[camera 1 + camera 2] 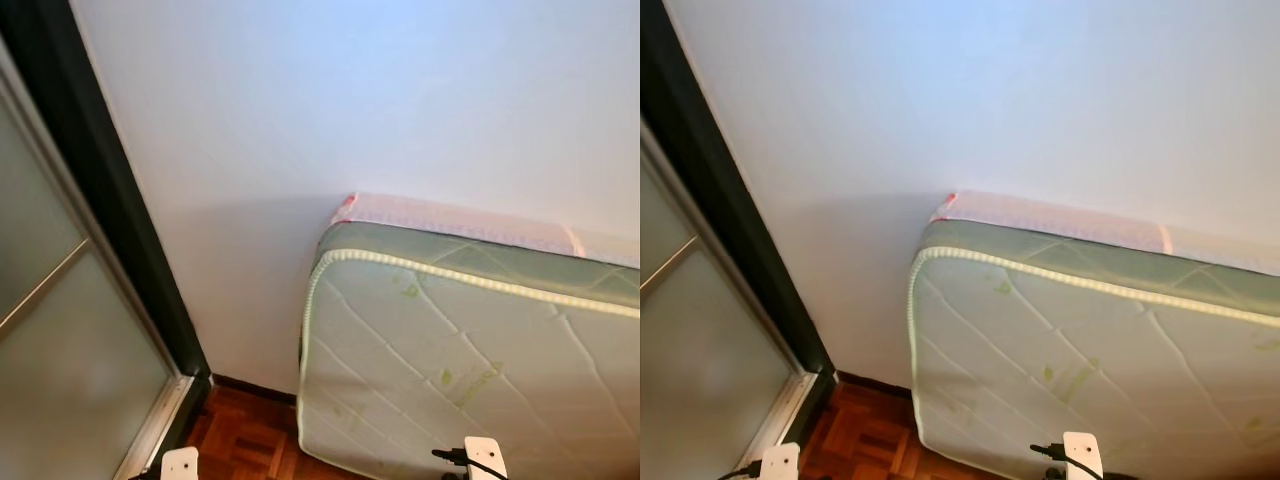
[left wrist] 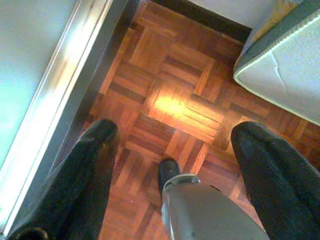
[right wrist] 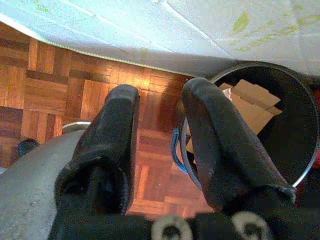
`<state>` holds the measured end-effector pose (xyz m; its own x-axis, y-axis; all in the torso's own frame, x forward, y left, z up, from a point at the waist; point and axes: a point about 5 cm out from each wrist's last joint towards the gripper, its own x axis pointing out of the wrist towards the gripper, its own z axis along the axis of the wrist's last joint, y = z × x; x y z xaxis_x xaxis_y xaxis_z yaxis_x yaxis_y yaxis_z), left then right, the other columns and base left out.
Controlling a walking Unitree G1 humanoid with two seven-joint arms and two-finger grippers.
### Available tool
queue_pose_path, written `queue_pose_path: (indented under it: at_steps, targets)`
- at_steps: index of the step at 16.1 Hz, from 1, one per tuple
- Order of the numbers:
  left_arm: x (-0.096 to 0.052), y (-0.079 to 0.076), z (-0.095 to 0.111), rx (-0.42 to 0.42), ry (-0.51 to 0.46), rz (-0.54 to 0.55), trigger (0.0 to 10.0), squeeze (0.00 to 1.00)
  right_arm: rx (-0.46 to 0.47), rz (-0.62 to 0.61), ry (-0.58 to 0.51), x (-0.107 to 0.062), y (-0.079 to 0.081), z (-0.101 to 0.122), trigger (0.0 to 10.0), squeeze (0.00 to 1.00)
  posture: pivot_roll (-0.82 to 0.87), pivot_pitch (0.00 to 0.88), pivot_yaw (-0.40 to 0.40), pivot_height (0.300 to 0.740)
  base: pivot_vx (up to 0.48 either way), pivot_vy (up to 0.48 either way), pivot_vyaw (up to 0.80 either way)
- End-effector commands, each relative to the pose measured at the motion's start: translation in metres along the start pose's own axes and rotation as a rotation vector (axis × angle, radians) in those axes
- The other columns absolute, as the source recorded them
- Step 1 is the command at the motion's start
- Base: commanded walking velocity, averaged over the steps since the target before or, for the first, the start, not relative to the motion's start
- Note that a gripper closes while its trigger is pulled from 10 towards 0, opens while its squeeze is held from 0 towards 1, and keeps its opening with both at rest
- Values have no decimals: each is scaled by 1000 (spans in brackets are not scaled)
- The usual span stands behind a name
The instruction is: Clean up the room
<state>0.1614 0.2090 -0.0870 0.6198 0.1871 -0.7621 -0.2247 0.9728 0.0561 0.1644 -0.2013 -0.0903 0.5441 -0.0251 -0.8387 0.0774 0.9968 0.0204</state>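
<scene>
Right wrist view carries what matters: a round dark bin [image 3: 280, 130] stands on the parquet floor [image 3: 55, 85] just below the lower edge of the mattress [image 3: 150, 25], with pieces of cardboard [image 3: 250, 107] lying inside it, and my right gripper [image 3: 160, 130] hangs above its rim with the fingers [image 3: 117, 135] a little apart, holding nothing. I judge the cardboard light, stiff and easy to crease (a pinch on a free edge would do), while the bin, if it has to move, looks rigid and best taken by its rim; something blue [image 3: 176, 150] sits at that rim, too small for me to name.

Head views give the room instead: a quilted mattress [image 1: 470, 350] propped on its side against the white wall [image 1: 350, 100], a pink-edged sheet [image 1: 450, 218] along its top edge, and a frosted sliding door [image 1: 60, 330] in a dark frame at the left.

Left wrist view looks straight down at bare parquet between the door track [image 2: 75, 65] and the mattress corner [image 2: 285, 65]; my left gripper [image 2: 180, 150] hangs there, fingers [image 2: 95, 165] spread wide, empty.
</scene>
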Motion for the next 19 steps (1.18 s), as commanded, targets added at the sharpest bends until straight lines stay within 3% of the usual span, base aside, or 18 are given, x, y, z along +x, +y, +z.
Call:
queue_pose_path:
  at_steps: [1, 19]
  targets:
    - [13, 32, 52, 30, -13, 54, 10000, 0, 222, 33, -122, 1, -7, 25, 10000, 0, -42, 0, 57, 740, 0, 0, -788]
    - [14, 30, 56, 67, -16, 46, 10000, 0, 207, 13, -99, 1, -8, 23, 10000, 0, -47, 0, 60, 740, 0, 0, -788]
